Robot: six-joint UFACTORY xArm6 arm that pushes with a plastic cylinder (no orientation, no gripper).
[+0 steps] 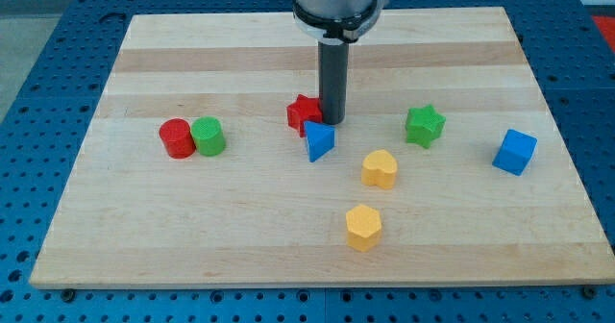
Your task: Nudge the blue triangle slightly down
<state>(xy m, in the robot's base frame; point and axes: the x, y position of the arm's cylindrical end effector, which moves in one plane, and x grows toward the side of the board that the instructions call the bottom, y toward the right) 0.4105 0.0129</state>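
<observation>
Working from the view's bottom upward, you pass the yellow hexagon (pixel 363 227) and yellow heart (pixel 380 168), both below and right of the blue triangle (pixel 319 140), which sits mid-board. Just above it, touching or nearly so, stands my tip (pixel 332 122), with the red block (pixel 304 112) close on its left (there is no pincer here, only a rod, so nothing to open or close). Push straight down the view, briefly, keeping contact centred so the triangle doesn't spin.
</observation>
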